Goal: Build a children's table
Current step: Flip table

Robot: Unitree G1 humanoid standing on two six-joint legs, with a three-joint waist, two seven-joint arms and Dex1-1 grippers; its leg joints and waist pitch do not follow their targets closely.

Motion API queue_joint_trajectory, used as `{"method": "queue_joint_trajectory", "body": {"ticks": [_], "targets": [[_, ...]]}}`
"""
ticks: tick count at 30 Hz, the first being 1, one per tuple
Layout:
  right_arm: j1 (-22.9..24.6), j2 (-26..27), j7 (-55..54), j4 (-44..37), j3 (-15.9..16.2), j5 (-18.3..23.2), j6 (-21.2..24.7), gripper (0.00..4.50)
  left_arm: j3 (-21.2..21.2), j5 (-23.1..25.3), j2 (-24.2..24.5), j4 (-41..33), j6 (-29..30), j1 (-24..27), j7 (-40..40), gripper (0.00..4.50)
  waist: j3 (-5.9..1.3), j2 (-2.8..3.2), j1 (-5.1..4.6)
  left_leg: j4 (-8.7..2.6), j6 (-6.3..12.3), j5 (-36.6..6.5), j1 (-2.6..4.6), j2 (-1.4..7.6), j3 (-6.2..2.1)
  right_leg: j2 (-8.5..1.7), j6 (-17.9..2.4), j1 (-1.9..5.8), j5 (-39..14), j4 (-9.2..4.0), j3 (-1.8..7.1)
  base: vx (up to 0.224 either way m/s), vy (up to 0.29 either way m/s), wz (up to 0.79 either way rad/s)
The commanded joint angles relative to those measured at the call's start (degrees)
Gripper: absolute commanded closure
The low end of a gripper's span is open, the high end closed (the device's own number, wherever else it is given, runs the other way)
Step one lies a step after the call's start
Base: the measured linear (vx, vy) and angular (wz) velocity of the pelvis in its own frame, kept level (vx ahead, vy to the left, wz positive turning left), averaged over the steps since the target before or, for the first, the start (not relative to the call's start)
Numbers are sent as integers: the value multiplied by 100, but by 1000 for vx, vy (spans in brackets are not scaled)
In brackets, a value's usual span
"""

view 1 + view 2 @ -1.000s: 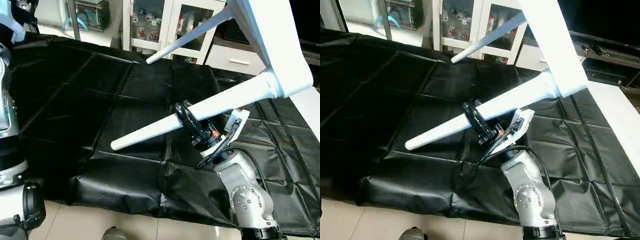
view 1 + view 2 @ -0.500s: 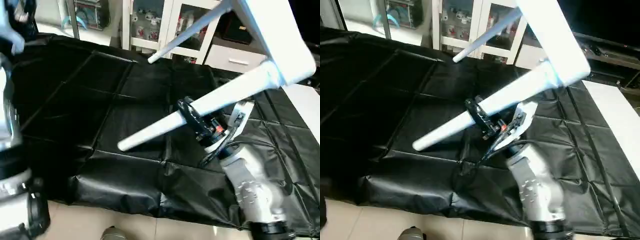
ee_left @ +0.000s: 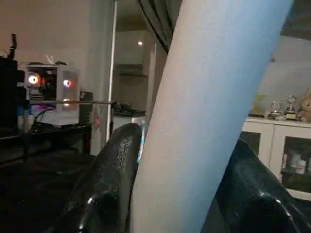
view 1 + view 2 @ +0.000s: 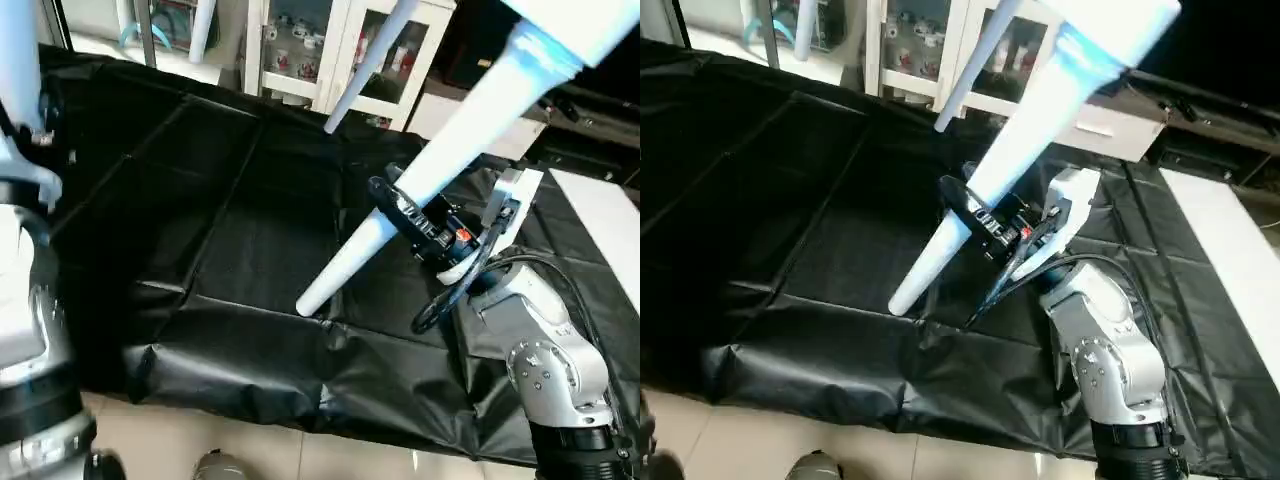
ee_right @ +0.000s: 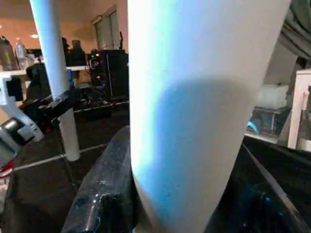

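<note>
The children's table is tipped up above the black-covered work table (image 4: 240, 200), with a corner of its white top (image 4: 590, 20) at the upper right. One white leg (image 4: 470, 110) slants down from that corner, its free end near the work table's front edge. My right gripper (image 4: 397, 203) is shut around this leg at mid-length, and its black fingers (image 5: 104, 184) press both sides. A second leg (image 4: 365, 65) slants behind it. My left gripper (image 3: 180, 150) is shut on another leg (image 4: 18, 50) at the far left, with its fingers (image 3: 114, 165) against the tube.
A white cabinet with glass doors (image 4: 290, 40) stands behind the work table. A white surface (image 4: 600, 200) lies at the right edge. Tiled floor (image 4: 250, 455) runs along the front edge. My silver right forearm (image 4: 540, 350) rises from the bottom right.
The table has tipped closer to upright. The leg in my right gripper now points more downward, and its free end has swung right and toward the front edge. Both grippers kept their hold.
</note>
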Motion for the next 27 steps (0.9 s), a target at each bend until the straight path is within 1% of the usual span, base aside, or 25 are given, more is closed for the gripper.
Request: {"method": "queue_joint_trajectory", "body": {"ticks": [1,2,3,4,5,6,7,8,9,10,11,12,13,14,16,17,18,21,23,26,27], "targets": [[-12,-171,-53,-129,-75,-344,-165,283,-96,-173,-159,-462,-439,103,66,245,-434,175,-24,-451,-347,-1185,137,18,63,-281,-633,277,-427,-306,169,0,0,0],[9,-190,-25,-102,-42,-382,-182,283,-125,-155,-198,-474,-511,211,45,245,-438,191,-33,-451,-336,-1192,148,19,69,-278,-602,261,-443,-315,174,0,0,0],[72,-219,5,-35,47,-521,-254,283,-189,-148,-241,-482,-559,348,-6,249,-432,191,-42,-453,-339,-1236,147,20,68,-276,-585,258,-484,-322,175,0,0,0],[138,-242,27,21,135,-642,-317,283,-256,-152,-268,-488,-573,465,-50,253,-421,141,-43,-455,-342,-1330,162,23,75,-274,-547,243,-603,-355,173,0,0,0],[187,-249,41,49,192,-708,-353,283,-298,-155,-281,-470,-577,538,-91,255,-419,154,-29,-457,-344,-1381,176,26,69,-280,-536,235,-671,-350,171,0,0,0],[270,-277,43,88,320,-876,-429,283,-363,-172,-299,-415,-589,671,-164,255,-404,166,-23,-469,-352,-1539,186,31,72,-281,-496,211,-832,-379,175,0,0,0],[298,-279,38,91,373,-942,-467,283,-385,-152,-299,-379,-622,740,-182,258,-387,168,-17,-486,-368,-1763,211,38,66,-277,-467,193,-1034,-403,170,0,0,0],[314,-264,7,94,397,-976,-478,283,-417,-108,-293,-377,-626,823,-191,262,-387,164,-22,-499,-384,-1993,229,39,52,-283,-446,190,-1236,-424,163,0,0,0],[329,-262,-30,96,421,-1030,-492,283,-437,-76,-293,-384,-640,885,-189,265,-390,164,-25,-505,-392,-2021,220,44,40,-286,-451,201,-1234,-418,163,0,0,0],[351,-270,-65,100,462,-1117,-525,283,-445,-62,-307,-408,-661,970,-184,271,-376,190,-23,-524,-417,-2147,227,46,34,-279,-443,190,-1283,-434,161,0,0,0],[359,-281,-68,101,486,-1158,-547,283,-440,-72,-317,-415,-675,999,-182,271,-361,196,-34,-543,-454,-2367,240,48,19,-279,-421,183,-1400,-457,156,0,0,0],[358,-280,-73,102,487,-1165,-550,283,-440,-72,-318,-412,-679,1006,-184,273,-347,196,-35,-558,-476,-2533,246,51,11,-283,-402,183,-1546,-473,151,0,0,0],[358,-268,-140,114,494,-1245,-582,283,-461,-83,-333,-362,-721,1125,-240,277,-343,172,-30,-562,-484,-2795,277,44,-2,-294,-359,175,-1817,-509,146,0,0,0],[357,-263,-153,117,493,-1255,-590,283,-475,-95,-334,-351,-720,1152,-260,279,-330,166,-33,-567,-471,-2988,290,38,-9,-307,-325,168,-2102,-549,145,0,0,0],[358,-249,-240,126,508,-1321,-665,283,-550,-176,-319,-330,-678,1236,-349,280,-334,162,-28,-565,-459,-3085,304,43,-23,-328,-302,161,-2292,-575,148,0,0,0],[357,-246,-272,122,508,-1336,-679,283,-580,-196,-310,-332,-642,1247,-377,280,-335,156,-31,-567,-456,-3089,296,43,-31,-328,-299,166,-2310,-571,145,0,0,0],[352,-239,-373,102,506,-1403,-706,283,-646,-222,-290,-338,-596,1258,-424,281,-340,155,-30,-568,-454,-3071,290,44,-34,-329,-299,172,-2290,-567,146,0,0,0],[349,-216,-491,45,491,-1434,-669,283,-720,-223,-260,-368,-550,1260,-465,283,-349,153,-34,-568,-455,-2920,273,41,-29,-314,-322,177,-2056,-536,149,0,0,0],[354,-192,-618,-8,483,-1458,-610,283,-759,-259,-231,-385,-466,1231,-508,283,-353,165,-34,-571,-465,-2834,262,39,-23,-310,-342,186,-1915,-518,154,0,0,0],[371,-193,-688,-48,514,-1488,-581,283,-805,-274,-174,-386,-404,1170,-561,283,-350,168,-29,-569,-473,-2873,272,35,-22,-307,-332,178,-1943,-516,154,0,0,0],[380,-203,-705,-54,535,-1497,-586,283,-817,-273,-157,-379,-400,1160,-568,283,-350,191,-30,-572,-478,-2905,274,35,-23,-305,-333,175,-1957,-517,155,0,0,0]]}}
